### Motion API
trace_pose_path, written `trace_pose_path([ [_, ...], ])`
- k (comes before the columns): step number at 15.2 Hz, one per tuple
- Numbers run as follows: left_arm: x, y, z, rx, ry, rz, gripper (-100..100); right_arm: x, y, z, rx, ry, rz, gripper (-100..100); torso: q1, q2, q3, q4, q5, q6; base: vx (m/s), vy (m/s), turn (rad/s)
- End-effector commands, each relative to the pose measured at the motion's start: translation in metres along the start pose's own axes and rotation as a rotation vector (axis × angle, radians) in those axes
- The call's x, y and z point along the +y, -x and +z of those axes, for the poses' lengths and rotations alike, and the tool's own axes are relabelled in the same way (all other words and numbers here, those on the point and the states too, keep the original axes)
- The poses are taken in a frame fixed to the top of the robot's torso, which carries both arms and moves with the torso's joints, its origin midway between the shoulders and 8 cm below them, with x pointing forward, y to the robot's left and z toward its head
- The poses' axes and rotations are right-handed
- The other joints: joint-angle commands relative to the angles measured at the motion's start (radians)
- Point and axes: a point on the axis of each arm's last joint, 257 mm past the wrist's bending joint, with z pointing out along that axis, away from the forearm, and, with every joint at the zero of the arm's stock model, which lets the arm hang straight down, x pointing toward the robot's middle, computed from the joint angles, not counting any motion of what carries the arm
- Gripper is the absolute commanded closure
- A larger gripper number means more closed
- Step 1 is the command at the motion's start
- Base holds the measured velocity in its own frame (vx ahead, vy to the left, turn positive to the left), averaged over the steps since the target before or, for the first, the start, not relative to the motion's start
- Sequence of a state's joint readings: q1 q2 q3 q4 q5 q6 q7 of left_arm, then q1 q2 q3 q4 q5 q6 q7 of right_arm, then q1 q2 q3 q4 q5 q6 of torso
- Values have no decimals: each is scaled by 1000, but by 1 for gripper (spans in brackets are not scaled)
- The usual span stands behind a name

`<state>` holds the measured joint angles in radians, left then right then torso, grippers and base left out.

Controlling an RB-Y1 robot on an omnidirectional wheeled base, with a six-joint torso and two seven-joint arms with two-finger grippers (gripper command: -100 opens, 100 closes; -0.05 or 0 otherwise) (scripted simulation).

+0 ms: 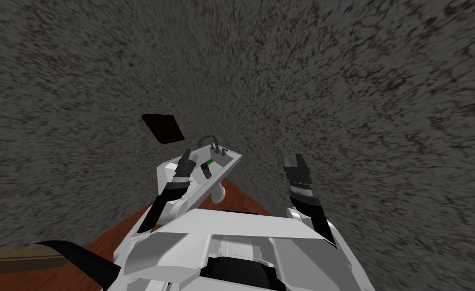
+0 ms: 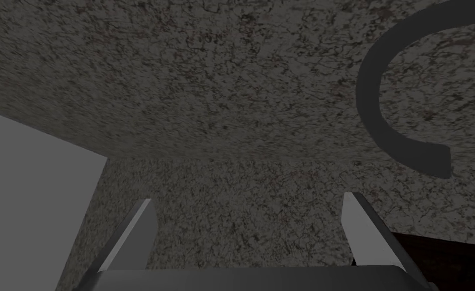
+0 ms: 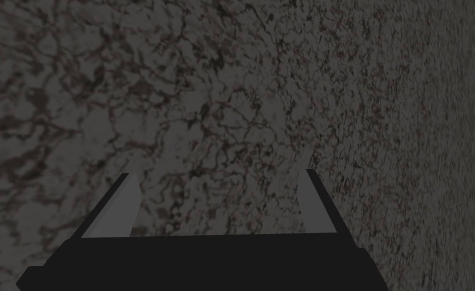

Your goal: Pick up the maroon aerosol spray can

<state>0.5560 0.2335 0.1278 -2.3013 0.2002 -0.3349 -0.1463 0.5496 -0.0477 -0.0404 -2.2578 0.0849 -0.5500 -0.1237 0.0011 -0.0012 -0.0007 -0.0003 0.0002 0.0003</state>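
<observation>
- two fingers of the left hand (image 2: 248, 202) stand wide apart with nothing between them, and the hand is raised over the white sink (image 1: 173, 169).
- the dark grey faucet (image 2: 368, 91) curves just beyond that hand.
- the dark spray can (image 1: 206, 171) lies in the basin, near the left hand but apart from it, with a small green thing (image 1: 209, 161) just beside its far end.
- the right hand (image 1: 294, 160) is open and empty too, well off to the sink's side, facing the speckled wall (image 1: 332, 76).

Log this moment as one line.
stage: pre-grasp | left gripper: open, above sink near faucet | spray can: dark, in sink, not gripped | right gripper: open, off to the side
</observation>
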Motion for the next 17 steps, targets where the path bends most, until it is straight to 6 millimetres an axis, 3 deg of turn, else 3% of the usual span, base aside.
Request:
trace_pose_path([
  [1, 10, 3, -2, 19, 40, 2, -100, 0, 0, 0, 0, 0, 0, 0, 0, 0, 0, 0, 0, 0, 17, 9, -111],
  [17, 92, 38, -43, 129, 448, -21, -100, 0, 0, 0, 0, 0, 0, 0, 0, 1, 0, 0, 0, 0, 10, 10, -128],
])
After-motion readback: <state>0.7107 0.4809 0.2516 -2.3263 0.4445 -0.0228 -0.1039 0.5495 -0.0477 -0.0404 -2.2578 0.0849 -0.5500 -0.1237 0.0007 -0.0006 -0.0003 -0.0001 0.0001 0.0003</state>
